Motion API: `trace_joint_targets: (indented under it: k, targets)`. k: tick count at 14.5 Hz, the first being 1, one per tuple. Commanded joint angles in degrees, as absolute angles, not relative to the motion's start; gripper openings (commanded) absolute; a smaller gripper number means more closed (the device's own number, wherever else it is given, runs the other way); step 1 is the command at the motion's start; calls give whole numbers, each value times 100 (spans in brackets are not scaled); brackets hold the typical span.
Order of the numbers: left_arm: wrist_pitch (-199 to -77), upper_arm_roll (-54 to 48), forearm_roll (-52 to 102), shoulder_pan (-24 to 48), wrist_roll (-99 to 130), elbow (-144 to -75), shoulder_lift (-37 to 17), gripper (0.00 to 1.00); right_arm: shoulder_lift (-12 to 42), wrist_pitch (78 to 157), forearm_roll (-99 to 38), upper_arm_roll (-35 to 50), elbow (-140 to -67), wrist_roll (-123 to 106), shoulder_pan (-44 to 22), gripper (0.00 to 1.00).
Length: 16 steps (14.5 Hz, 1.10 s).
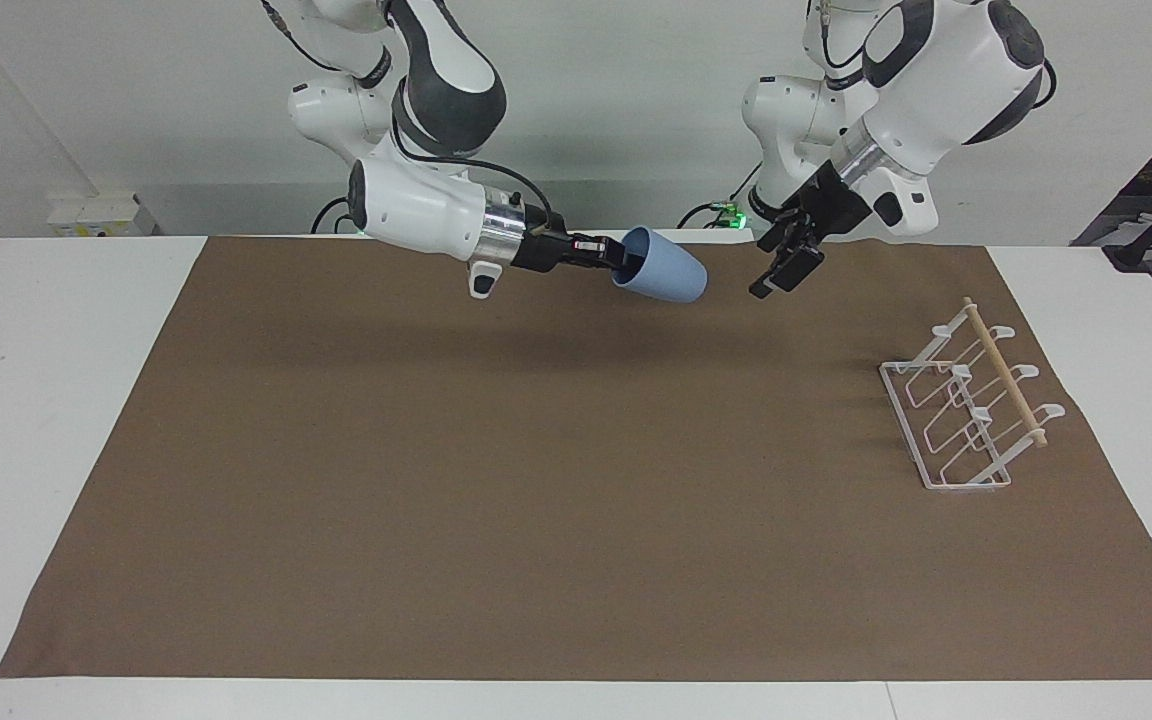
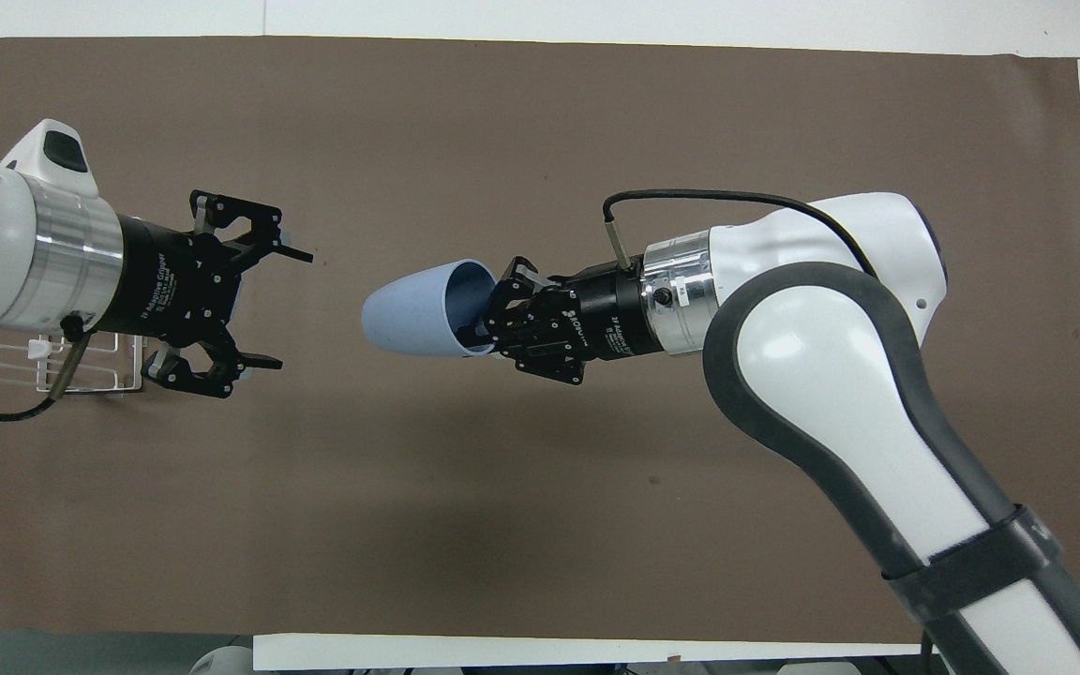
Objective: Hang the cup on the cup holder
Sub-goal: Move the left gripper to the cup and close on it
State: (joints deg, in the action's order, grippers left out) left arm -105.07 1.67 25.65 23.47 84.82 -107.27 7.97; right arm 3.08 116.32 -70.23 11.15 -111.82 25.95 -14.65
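The light-blue cup (image 1: 664, 268) is up in the air over the middle of the brown mat, lying on its side with its base toward the left arm. My right gripper (image 1: 618, 262) is shut on its rim, one finger inside; in the overhead view the right gripper (image 2: 495, 324) and the cup (image 2: 407, 315) show the same. My left gripper (image 1: 784, 272) is open and empty in the air, a short gap from the cup's base, and it also shows in the overhead view (image 2: 294, 307). The white wire cup holder (image 1: 971, 412) stands at the left arm's end, partly hidden by the left arm in the overhead view (image 2: 99, 366).
A brown mat (image 1: 536, 500) covers most of the white table (image 1: 46, 400). The two arms' own bases stand by the table's edge.
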Motion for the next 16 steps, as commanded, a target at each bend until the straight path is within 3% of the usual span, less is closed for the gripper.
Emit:
trace_joint_targets:
  k: [1,16]
  targets:
    - [-10915,229,2873,2566,8929,-11074,1019,100,202,11795,-7075,1125,-11285,2654,-1520,0]
    - [-12041,211,3234,3312,10371,-11452,914,99,202,11821,-7075,1125,-11285,2663,-1521,0]
